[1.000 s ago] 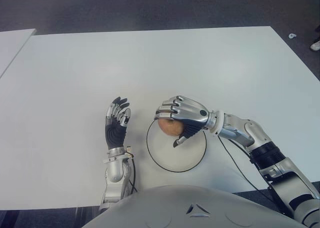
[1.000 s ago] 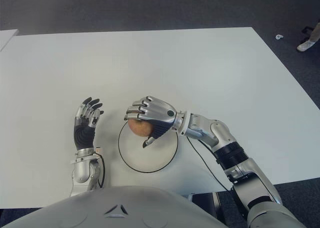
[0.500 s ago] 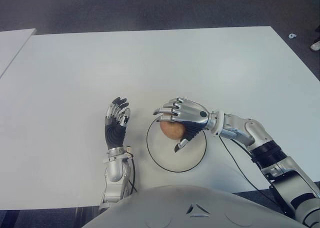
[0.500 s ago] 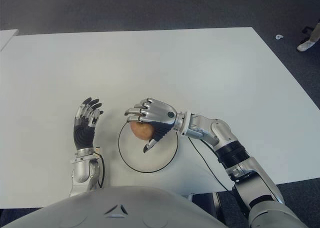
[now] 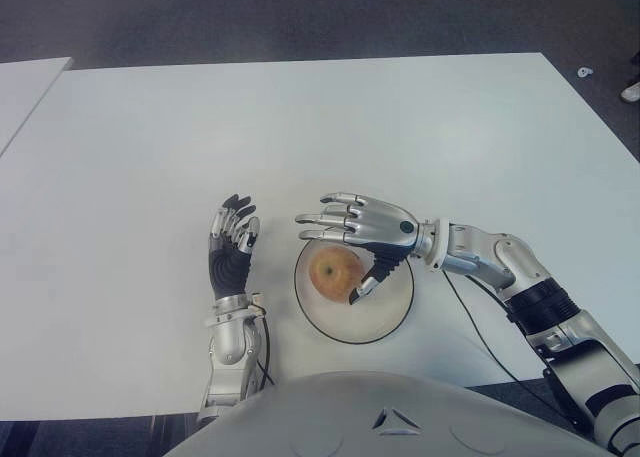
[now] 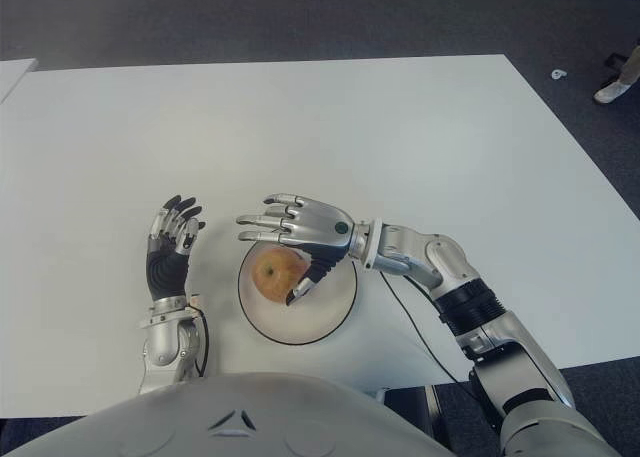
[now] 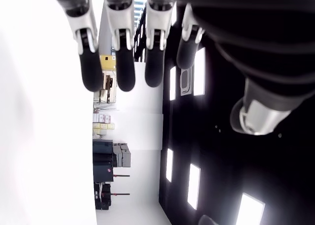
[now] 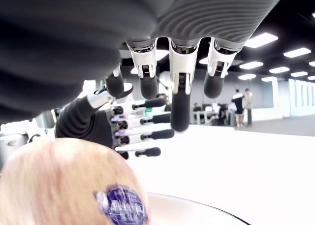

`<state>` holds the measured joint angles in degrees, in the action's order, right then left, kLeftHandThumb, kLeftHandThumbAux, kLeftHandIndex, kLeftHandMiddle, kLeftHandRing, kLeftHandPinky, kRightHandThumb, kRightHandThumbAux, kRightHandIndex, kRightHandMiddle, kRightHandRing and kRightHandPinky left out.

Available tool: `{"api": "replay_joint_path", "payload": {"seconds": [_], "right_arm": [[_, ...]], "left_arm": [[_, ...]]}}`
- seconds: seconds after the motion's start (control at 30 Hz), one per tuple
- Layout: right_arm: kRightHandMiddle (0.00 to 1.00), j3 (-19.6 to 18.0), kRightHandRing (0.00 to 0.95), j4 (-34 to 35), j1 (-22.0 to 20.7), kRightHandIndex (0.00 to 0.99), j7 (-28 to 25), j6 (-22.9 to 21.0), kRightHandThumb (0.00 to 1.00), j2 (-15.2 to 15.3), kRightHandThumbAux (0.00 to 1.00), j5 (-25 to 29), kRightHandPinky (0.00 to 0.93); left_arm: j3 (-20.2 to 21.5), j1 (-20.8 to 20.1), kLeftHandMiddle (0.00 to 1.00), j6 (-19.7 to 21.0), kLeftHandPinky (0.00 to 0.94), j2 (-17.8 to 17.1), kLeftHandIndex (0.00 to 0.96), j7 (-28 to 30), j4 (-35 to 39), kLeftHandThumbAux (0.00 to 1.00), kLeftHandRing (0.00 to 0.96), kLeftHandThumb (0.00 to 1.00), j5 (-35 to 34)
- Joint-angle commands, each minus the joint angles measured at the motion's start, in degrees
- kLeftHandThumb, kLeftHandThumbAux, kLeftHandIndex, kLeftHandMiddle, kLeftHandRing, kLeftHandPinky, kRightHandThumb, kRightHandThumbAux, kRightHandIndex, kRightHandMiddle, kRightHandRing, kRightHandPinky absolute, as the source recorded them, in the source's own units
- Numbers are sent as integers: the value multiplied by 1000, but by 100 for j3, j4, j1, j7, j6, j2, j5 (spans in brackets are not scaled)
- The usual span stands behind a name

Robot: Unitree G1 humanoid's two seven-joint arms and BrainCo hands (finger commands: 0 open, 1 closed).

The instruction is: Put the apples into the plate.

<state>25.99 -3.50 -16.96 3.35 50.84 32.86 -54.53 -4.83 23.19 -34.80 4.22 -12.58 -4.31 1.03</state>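
The apple sits in the white plate on the near part of the desk, the right robot hand spread above it holding nothing, while the left robot hand, fingers relaxed and empty, shows just left of the plate.

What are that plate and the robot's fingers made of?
The plate looks like glazed white ceramic or hard plastic, glossy, with a dark rim. The right hand's fingers look like silvery metal or metallic-coated plastic with dark, matte, rubbery pads. The apple seems real, with a sticker.
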Motion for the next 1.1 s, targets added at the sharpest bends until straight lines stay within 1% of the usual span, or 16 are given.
{"api": "replay_joint_path", "payload": {"seconds": [0.03, 0.37, 0.7, 0.9, 1.1], "right_arm": [[0, -17, 0, 61, 31, 0, -160, -86, 99, 58, 289, 91, 0], [0, -23, 0, 84, 36, 0, -244, -120, 106, 56, 264, 130, 0], [0, -45, 0, 119, 56, 0, -337, -144, 115, 86, 252, 169, 0], [0, -97, 0, 126, 67, 0, -304, -141, 118, 77, 257, 222, 0], [0, -264, 0, -38, 27, 0, -123, -122, 116, 54, 261, 399, 0]], "left_arm": [[8, -114, 239, 53, 331, 285, 172, -17, 59, 539, 277, 451, -75], [7, -94, 241, 111, 343, 274, 171, -7, 111, 539, 286, 457, -115], [11, -99, 240, 86, 336, 259, 179, -33, 111, 538, 284, 456, -36], [13, -110, 237, 53, 323, 261, 183, -37, 103, 545, 276, 461, -17], [25, -146, 238, 0, 308, 280, 179, -52, 47, 548, 270, 473, -18]]}}
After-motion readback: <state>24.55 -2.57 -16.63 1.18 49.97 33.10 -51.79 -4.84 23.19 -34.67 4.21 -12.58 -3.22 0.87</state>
